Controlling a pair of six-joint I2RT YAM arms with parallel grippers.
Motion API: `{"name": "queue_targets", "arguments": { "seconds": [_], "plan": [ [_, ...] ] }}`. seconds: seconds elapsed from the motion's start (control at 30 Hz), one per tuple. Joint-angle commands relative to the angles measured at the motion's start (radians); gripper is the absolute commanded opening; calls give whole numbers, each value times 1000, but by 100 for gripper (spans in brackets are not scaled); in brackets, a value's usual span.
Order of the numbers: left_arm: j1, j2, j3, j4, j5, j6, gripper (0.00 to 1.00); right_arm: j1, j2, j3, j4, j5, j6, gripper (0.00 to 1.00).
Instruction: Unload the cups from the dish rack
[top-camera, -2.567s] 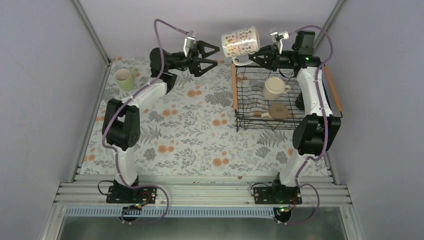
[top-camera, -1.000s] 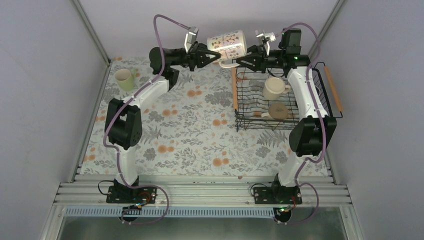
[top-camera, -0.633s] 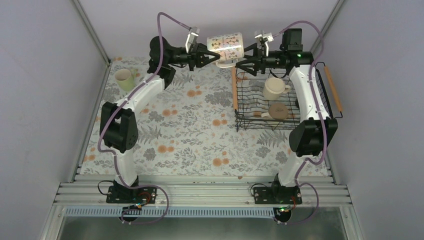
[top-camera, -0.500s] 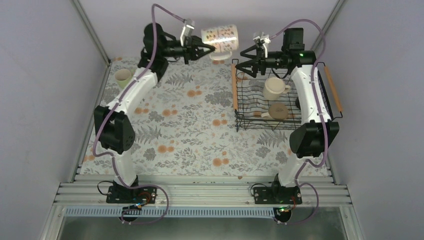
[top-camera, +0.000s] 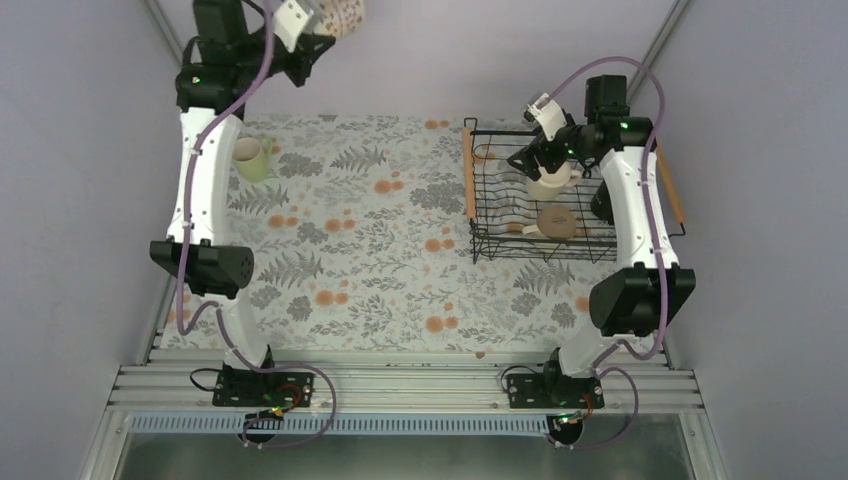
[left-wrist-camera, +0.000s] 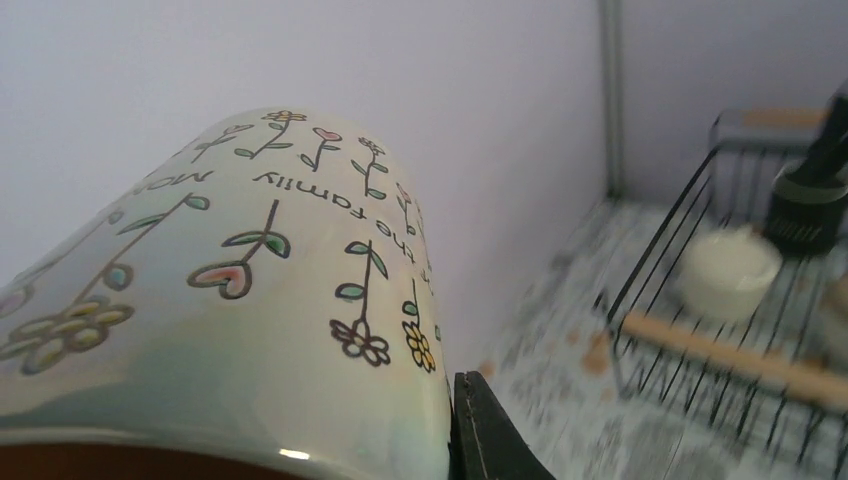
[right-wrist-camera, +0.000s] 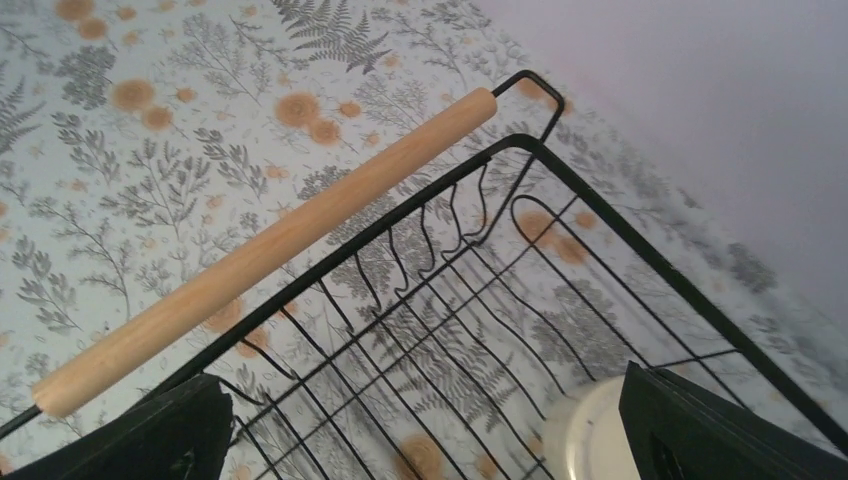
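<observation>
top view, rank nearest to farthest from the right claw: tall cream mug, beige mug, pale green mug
From the right claw:
1. tall cream mug, right beside it in the black wire dish rack
2. beige mug, near side of the rack
3. pale green mug, far left of the table

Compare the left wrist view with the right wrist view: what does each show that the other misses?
Only the left wrist view shows the patterned mug. It fills the frame with its flower print and lettering, gripped by the left gripper, and one finger is visible at its rim.

Only the right wrist view shows the wire floor of the dish rack close up, below the open right gripper.

Both views show the dish rack, a wooden handle and the cream cup sitting inside the rack.
</observation>
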Motion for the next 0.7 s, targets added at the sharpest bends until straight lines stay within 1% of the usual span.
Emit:
{"name": "queue_targets", "arguments": {
  "seconds": [0.0,0.07,0.17,0.27,0.33,0.5,0.67],
  "plan": [
    [-14,36,-77,-161,-312,293,3,-2,-86,-8,-26,67,-64,100],
    [-10,67,-71,-192,-392,332,2,-1,-99,-13,-37,71,-75,100],
    [6,151,21,-287,-454,369,2,-2,-118,-23,-59,87,-96,100],
    [7,224,97,-357,-600,425,2,-5,-140,-45,-73,111,-122,100],
    [9,246,92,-361,-687,463,2,-7,-156,-64,-78,125,-132,100],
    [13,274,55,-416,-746,556,2,-14,-179,-102,-90,153,-152,100],
    [3,349,83,-515,-794,608,2,-16,-197,-116,-91,144,-152,100]
  ]
}}
